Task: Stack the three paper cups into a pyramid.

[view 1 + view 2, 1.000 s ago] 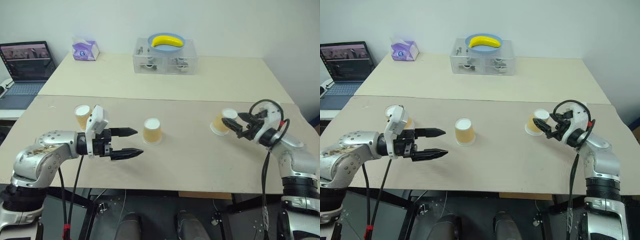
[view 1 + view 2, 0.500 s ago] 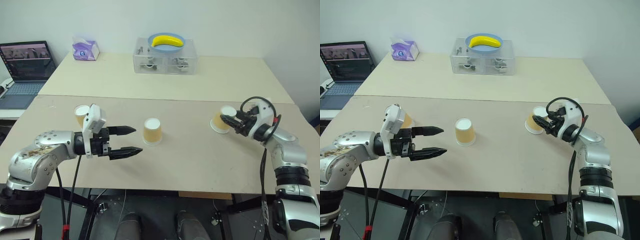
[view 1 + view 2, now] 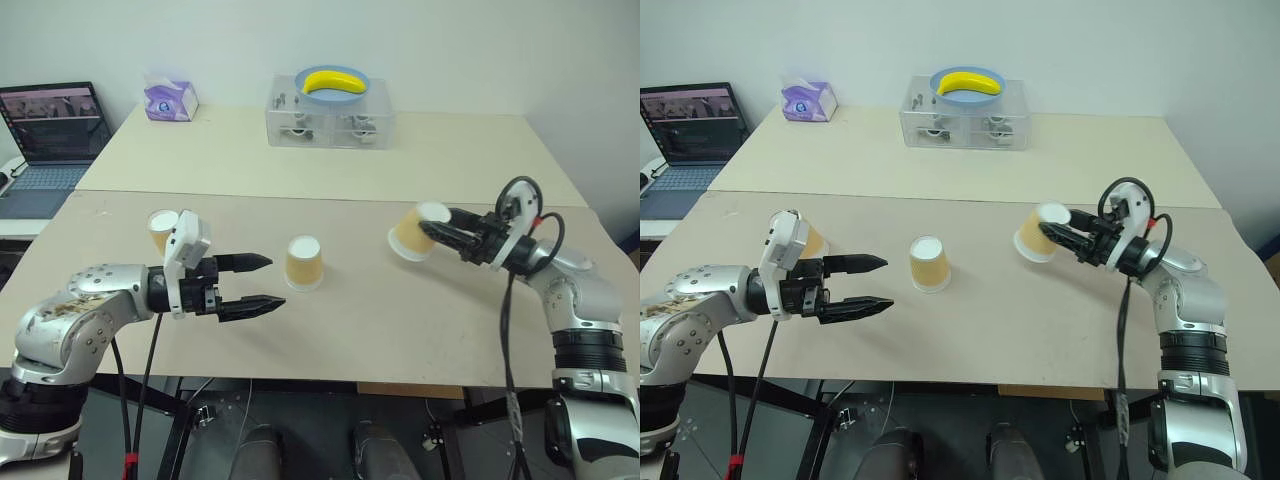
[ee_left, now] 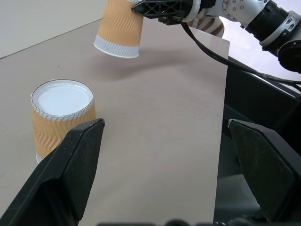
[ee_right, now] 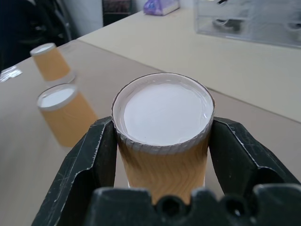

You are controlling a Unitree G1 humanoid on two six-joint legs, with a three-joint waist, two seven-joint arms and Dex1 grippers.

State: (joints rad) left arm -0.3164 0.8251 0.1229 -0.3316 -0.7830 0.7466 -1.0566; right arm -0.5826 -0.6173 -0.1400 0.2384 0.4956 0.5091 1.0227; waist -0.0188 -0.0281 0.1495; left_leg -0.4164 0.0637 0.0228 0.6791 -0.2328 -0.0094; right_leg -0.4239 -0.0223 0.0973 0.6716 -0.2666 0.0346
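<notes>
Three cups: one (image 3: 412, 231) sits clamped between the right gripper's (image 3: 436, 232) fingers, tilted, bottom toward the wrist, lifted off the table (image 3: 380, 320). A second cup (image 3: 303, 262) stands upside down on the table, just ahead of the left gripper's (image 3: 262, 282) spread, empty fingers and well off to the left of the right gripper. The third cup (image 3: 160, 229) stands behind the left gripper's wrist, near the table's left edge. Far beyond both grippers, a clear box (image 3: 330, 122) carries a blue bowl (image 3: 301, 84) with a banana (image 3: 334, 82) in it.
</notes>
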